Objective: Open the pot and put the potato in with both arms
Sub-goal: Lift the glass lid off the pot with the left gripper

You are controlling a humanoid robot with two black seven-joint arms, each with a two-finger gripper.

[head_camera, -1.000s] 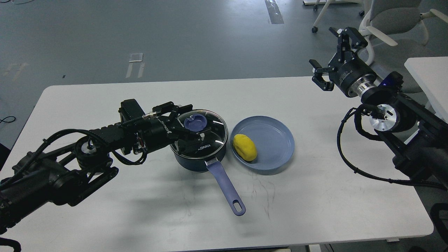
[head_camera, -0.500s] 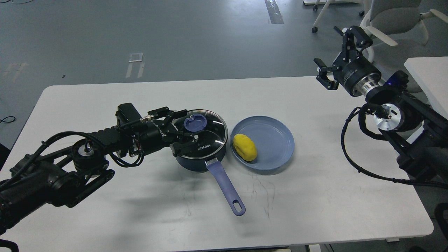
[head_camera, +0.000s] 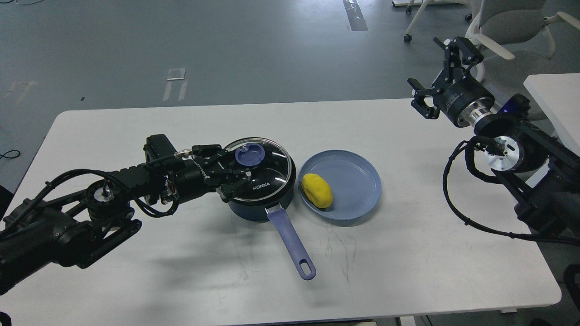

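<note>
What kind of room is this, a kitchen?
Probably not a kitchen; more likely a lab or office. The pot sits on a plain white table, over a grey floor with wheeled office chairs.

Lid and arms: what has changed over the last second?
The left gripper closed on the knob of the lid, which now sits slightly askew on the pot. The right gripper drifted slightly right. Potato and plate unchanged.

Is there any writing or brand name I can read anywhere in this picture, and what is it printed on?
"KONKA": white letters on the glass lid of the blue pot.
Small white print on the right hand's black body: too small to read.
Small print on the left hand's wrist: too blurred to read.
</note>
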